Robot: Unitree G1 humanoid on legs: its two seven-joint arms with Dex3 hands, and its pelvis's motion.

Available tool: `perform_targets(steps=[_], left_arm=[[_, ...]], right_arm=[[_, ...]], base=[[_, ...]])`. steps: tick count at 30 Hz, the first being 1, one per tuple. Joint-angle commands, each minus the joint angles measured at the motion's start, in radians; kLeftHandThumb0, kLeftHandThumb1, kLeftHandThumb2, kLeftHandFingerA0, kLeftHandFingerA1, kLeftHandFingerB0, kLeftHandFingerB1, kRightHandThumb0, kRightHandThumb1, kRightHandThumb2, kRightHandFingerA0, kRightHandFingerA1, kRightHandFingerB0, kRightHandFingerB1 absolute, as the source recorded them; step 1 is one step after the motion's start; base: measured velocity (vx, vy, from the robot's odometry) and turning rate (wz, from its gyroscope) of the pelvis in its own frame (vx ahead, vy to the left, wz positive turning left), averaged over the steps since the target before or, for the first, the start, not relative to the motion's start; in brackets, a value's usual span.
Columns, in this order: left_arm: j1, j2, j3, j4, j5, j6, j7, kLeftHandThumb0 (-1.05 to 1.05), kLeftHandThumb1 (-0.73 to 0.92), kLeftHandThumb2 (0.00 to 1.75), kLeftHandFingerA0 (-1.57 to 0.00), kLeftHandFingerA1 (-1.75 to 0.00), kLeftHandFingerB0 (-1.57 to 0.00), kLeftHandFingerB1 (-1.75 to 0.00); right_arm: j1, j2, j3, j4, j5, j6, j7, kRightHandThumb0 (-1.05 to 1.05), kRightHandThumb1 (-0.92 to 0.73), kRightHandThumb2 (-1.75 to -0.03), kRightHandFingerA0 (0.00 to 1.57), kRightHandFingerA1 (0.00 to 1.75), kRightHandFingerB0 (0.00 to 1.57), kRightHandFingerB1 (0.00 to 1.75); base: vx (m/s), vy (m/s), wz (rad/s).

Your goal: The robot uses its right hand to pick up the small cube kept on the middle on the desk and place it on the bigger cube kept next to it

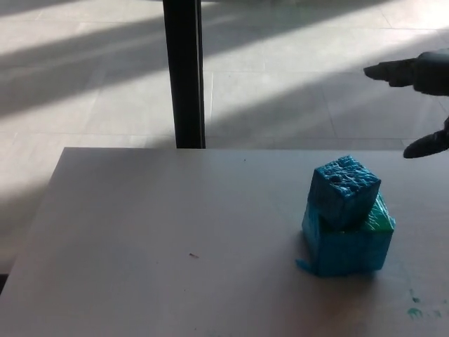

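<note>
Nearest the camera, at the lower right of the desk [140,232], a few small green marks [414,309] lie on the grey surface, and a tiny dark speck [193,255] sits toward the lower middle. Further in, right of centre, the bigger cube [347,249] rests flat on the desk; it is blue-teal with a green patch on its upper right top face and a small flap at its lower left corner. The small cube [345,191], blue and rough-surfaced, sits on top of the bigger cube, touching it, slightly tilted and offset toward the left of the top face. No hand touches either cube. Above and to the right, clear of both cubes, the right hand [421,98] is partly cut by the frame edge; its fingers [390,70] are spread apart and hold nothing. Beyond the far desk edge, a black vertical post [184,70] stands against a sunlit tiled floor [295,63]
</note>
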Motion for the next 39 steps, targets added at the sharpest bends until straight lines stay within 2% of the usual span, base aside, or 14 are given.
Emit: perform_targets(steps=[1,6,8,9,10,22,23,27,28,29,32,33,36,39], left_arm=[[0.008,0.004,-0.005,0.010,0.005,-0.011,0.012,-0.88,0.92,0.72,-0.32,-0.50,-0.25,-0.38],[0.013,0.006,-0.008,0.011,0.006,-0.012,0.006,-0.88,0.91,0.72,-0.29,-0.48,-0.25,-0.38],[0.022,0.006,-0.002,0.000,-0.002,0.006,0.006,-0.86,0.92,0.71,-0.32,-0.49,-0.26,-0.38],[0.023,0.006,-0.002,-0.001,-0.001,0.005,0.005,-0.86,0.92,0.71,-0.32,-0.49,-0.26,-0.38],[0.021,0.004,0.005,-0.001,-0.009,0.014,0.007,-0.90,0.83,0.75,-0.32,-0.51,-0.26,-0.40],[0.014,0.016,0.007,0.032,-0.008,0.001,-0.004,-0.88,0.92,0.69,-0.31,-0.48,-0.26,-0.38],[0.026,0.015,-0.001,0.004,0.002,0.004,0.007,-0.87,0.92,0.70,-0.31,-0.48,-0.27,-0.38],[0.048,0.006,-0.017,0.013,0.027,-0.041,0.012,-0.89,0.91,0.72,-0.22,-0.44,-0.29,-0.38],[0.053,0.004,-0.014,0.014,0.024,-0.038,0.010,-0.90,0.91,0.71,-0.27,-0.46,-0.26,-0.37],[0.054,0.004,-0.013,0.016,0.022,-0.037,0.007,-0.86,0.73,1.14,-0.19,-0.53,-0.22,-0.49],[0.058,0.003,-0.015,0.011,0.023,-0.027,0.012,-0.84,0.72,1.15,-0.24,-0.55,-0.19,-0.47],[0.053,0.003,-0.013,0.023,0.022,-0.033,0.013,-0.89,0.92,0.70,-0.34,-0.47,-0.30,-0.38],[0.051,0.004,-0.009,0.036,0.016,-0.035,0.000,-0.89,0.92,0.69,-0.33,-0.48,-0.29,-0.38],[0.045,0.009,-0.011,0.045,0.016,-0.034,-0.006,-0.91,0.92,0.70,-0.32,-0.48,-0.27,-0.37]], right_arm=[[0.019,-0.094,-0.137,0.106,0.146,-0.029,0.008,-0.97,-0.53,-0.93,0.00,0.11,0.00,0.00],[0.100,-0.127,-0.260,0.110,0.192,-0.024,-0.065,-0.91,-0.53,-0.87,0.00,0.09,0.04,0.07],[0.237,-0.125,-0.469,0.115,0.292,-0.048,-0.223,-0.28,-0.45,-0.97,0.10,0.54,0.08,0.51],[0.247,-0.121,-0.487,0.114,0.295,-0.055,-0.232,-0.28,-0.45,-0.97,0.10,0.54,0.08,0.51],[0.275,-0.116,-0.521,0.114,0.285,-0.048,-0.284,-0.42,-0.58,-0.57,0.30,0.40,0.28,0.33],[0.606,-0.075,-0.949,0.225,0.337,-0.070,-0.641,-0.45,-0.59,-0.57,0.37,0.71,0.38,0.42],[0.700,0.000,-1.061,0.201,0.362,-0.043,-0.730,-0.58,-0.61,-0.58,0.40,0.97,0.37,0.61],[0.740,0.073,-1.105,0.215,0.370,-0.022,-0.820,-0.75,-0.61,-0.60,0.49,1.21,0.45,0.83],[0.760,0.096,-1.116,0.198,0.364,-0.020,-0.841,-0.76,-0.43,-0.85,0.61,1.04,0.50,0.80],[0.775,0.114,-1.127,0.206,0.368,-0.040,-0.862,-0.72,-0.60,-0.58,0.67,1.15,0.54,0.81],[0.819,0.159,-1.171,0.273,0.409,-0.108,-0.920,-0.71,-0.60,-0.59,0.64,1.16,0.55,0.79],[0.816,0.166,-1.193,0.317,0.427,-0.101,-0.955,-0.67,-0.58,-0.58,0.63,1.08,0.58,0.74],[0.830,0.170,-1.232,0.413,0.459,-0.134,-1.014,-0.62,-0.57,-0.58,0.59,1.08,0.57,0.75],[0.842,0.188,-1.291,0.462,0.508,-0.157,-1.039,-0.54,-0.55,-0.57,0.79,1.27,0.54,0.82]], base=[[0.00,0.000,0.00],[0.00,0.000,0.00],[0.00,0.000,0.00],[0.00,0.000,0.00],[0.00,0.000,0.00],[0.00,0.000,0.00],[0.00,0.000,0.00],[0.00,0.000,0.00],[0.00,0.000,0.00],[0.00,0.000,0.00],[0.00,0.000,0.00],[0.00,0.000,0.00],[0.00,0.000,0.00],[0.00,0.000,0.00]])
